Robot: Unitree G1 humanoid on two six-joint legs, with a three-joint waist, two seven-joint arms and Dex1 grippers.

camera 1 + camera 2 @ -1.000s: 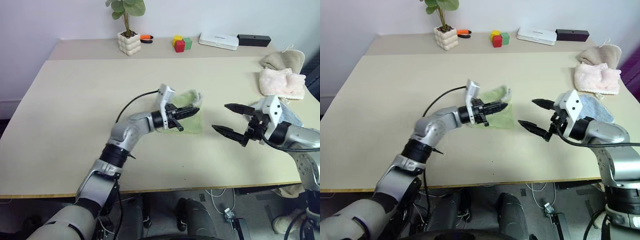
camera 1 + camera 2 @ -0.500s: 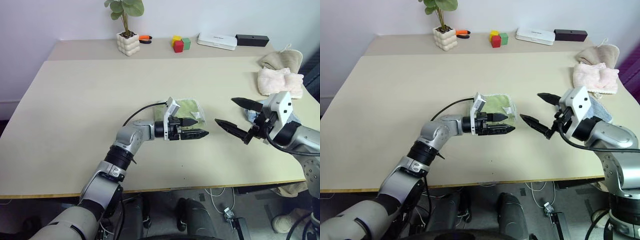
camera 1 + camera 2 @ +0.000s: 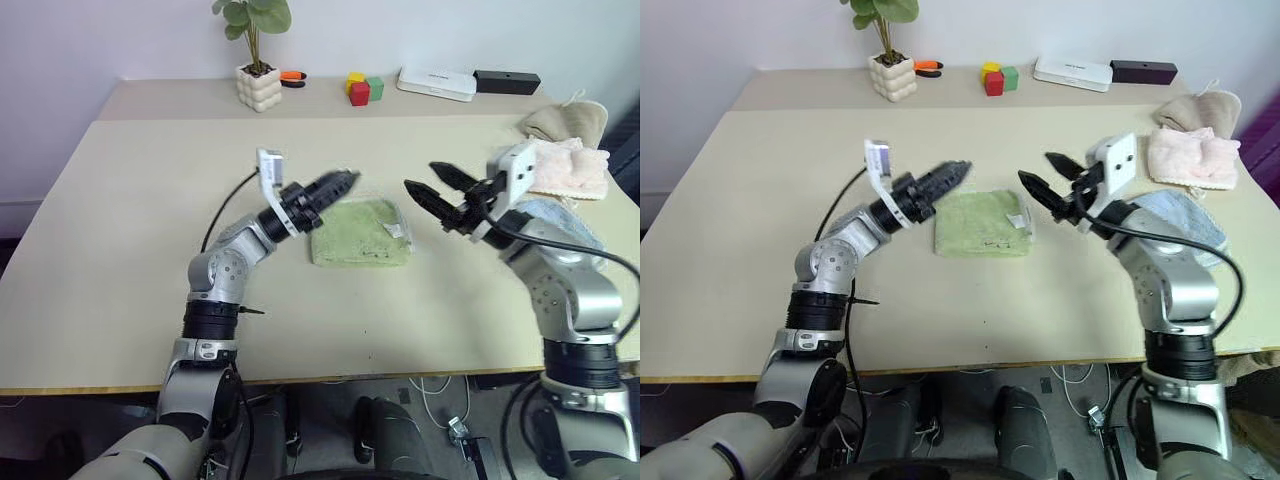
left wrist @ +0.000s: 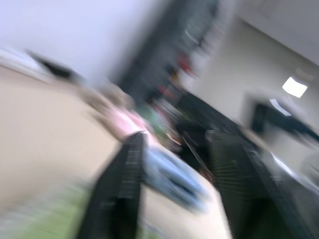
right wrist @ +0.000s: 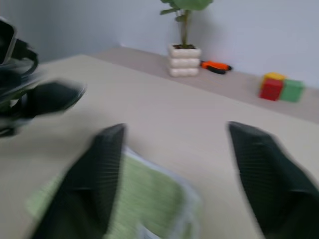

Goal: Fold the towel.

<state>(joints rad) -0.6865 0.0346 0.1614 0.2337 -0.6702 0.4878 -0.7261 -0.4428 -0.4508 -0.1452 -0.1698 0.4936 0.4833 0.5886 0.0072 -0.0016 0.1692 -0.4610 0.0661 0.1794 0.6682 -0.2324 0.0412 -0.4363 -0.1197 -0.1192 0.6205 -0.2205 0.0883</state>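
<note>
Light green terry cloth towel (image 3: 361, 231) with white stitched edging and a small white tag, lying flat and folded into a rough square near the middle of the pale beige table (image 3: 140, 220). Left gripper (image 3: 338, 184) lifted above the towel's far left corner, clear of the cloth, two black fingers partly open, holding nothing. Right gripper (image 3: 432, 193) raised just beyond the towel's right edge, black fingers apart with an open gap, empty, pointing toward the left gripper. From the right wrist view, green towel beneath the spread fingers (image 5: 94, 184). Pale pink fluffy cloth (image 3: 570, 165) at the table's right edge, light blue cloth (image 3: 560, 222) beside the right arm, beige cloth (image 3: 568, 118) behind the pink one. Along the back: white ribbed pot with green plant (image 3: 258, 85), orange-handled tool (image 3: 292, 75), yellow, red and green blocks (image 3: 362, 87), flat white box (image 3: 437, 82), black bar (image 3: 507, 80).
</note>
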